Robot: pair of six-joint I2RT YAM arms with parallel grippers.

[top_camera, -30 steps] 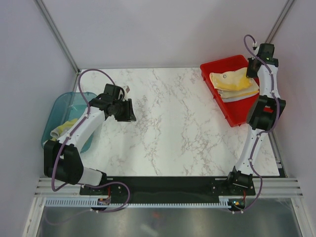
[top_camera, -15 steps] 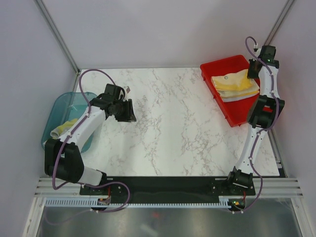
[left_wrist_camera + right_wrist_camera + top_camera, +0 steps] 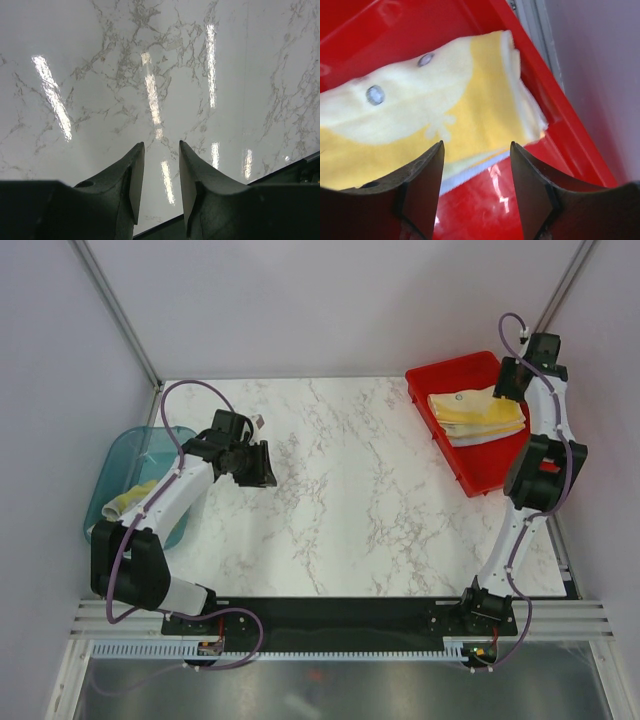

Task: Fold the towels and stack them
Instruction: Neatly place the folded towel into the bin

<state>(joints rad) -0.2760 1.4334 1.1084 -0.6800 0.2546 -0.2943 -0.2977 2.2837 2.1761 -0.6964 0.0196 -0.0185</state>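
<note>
A folded stack of towels lies in the red tray. The top towel is yellow with a pale print, and a pale grey-blue edge shows under it. My right gripper hangs open just over the stack's right end with nothing between its fingers. One more yellowish towel lies crumpled in the teal tub. My left gripper is open and empty over the bare marble table.
The red tray's far wall runs close beside the right gripper, with the enclosure wall just beyond. The teal tub sits at the table's left edge. A black base bar lines the near edge.
My right gripper has opened and let go of the towel stack, which now lies flatter in the tray. It has drawn back a little to the right. The left arm has not moved.
</note>
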